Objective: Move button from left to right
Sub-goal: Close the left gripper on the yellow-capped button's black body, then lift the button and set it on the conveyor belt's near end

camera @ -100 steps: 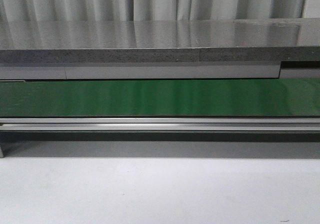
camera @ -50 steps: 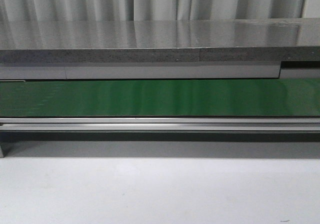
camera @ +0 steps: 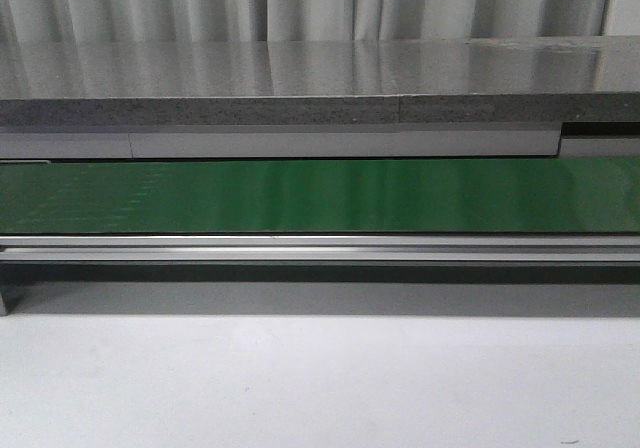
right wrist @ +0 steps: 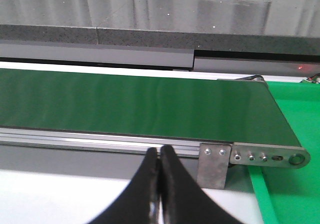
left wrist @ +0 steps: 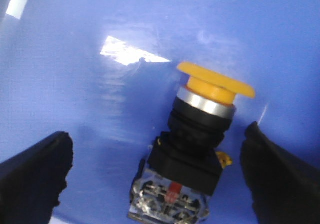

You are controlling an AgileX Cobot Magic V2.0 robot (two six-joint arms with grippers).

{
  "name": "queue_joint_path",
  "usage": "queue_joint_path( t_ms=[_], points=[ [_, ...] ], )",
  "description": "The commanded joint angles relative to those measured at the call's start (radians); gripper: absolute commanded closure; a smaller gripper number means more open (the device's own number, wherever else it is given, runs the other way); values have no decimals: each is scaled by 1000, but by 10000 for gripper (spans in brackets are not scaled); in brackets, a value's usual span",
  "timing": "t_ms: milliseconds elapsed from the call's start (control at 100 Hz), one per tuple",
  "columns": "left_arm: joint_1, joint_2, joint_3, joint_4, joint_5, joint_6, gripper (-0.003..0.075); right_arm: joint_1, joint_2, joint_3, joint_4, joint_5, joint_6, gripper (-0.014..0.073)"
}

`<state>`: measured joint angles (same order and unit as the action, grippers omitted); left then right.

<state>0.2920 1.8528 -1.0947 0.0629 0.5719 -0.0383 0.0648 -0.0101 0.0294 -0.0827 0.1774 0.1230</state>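
While the left gripper (left wrist: 155,184) hangs with its two black fingers (left wrist: 32,179) spread wide apart, the button (left wrist: 192,149) lies between them on a glossy blue surface (left wrist: 75,44), touched by neither finger. It rests tilted, its orange-yellow mushroom cap (left wrist: 216,80) pointing toward about one o'clock in the left wrist view and its black contact-block body (left wrist: 187,166), with the clear terminal end, toward seven o'clock. The step in hand looks like the pick. To do it well, I would bring the fingers down so they close on the boxy black body rather than on the cap or the chrome collar (left wrist: 205,103), since flat sides should give a steadier hold than the rounded, overhanging cap. The button sits a little toward the three o'clock finger, so centring it first would help keep one pad from nudging it and spinning it on the slick blue surface. The right gripper (right wrist: 160,184) has its fingers pressed together with nothing between them, facing the green conveyor belt (right wrist: 135,104) and its aluminium side rail (right wrist: 100,140). In the front view only the belt and a grey shelf (camera: 300,68) above it show; neither arm nor the button appears there.
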Motion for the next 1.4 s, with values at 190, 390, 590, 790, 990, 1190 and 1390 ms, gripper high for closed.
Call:
queue_joint_path(
  t_ms=[190, 390, 590, 790, 990, 1190, 1390],
  points=[
    [3, -10, -26, -13, -38, -2, 126, 2, -16, 0, -2, -83, 1, 662],
    [3, -10, -26, -15, -38, -2, 470, 2, -16, 0, -2, -83, 1, 662],
    [3, -10, -26, -15, -36, -2, 715, 2, -16, 0, -2, -83, 1, 662],
    [3, -29, -67, -15, 28, -2, 715, 2, -16, 0, -2, -83, 1, 662],
    [3, -87, -146, -15, 127, 3, 715, 2, -16, 0, -2, -83, 1, 662],
    [-36, -185, -191, -33, 189, 38, 715, 2, -16, 0, -2, -83, 1, 662],
    [-153, -222, -191, -80, 219, 102, 715, 2, -16, 0, -2, -83, 1, 662]
  ],
)
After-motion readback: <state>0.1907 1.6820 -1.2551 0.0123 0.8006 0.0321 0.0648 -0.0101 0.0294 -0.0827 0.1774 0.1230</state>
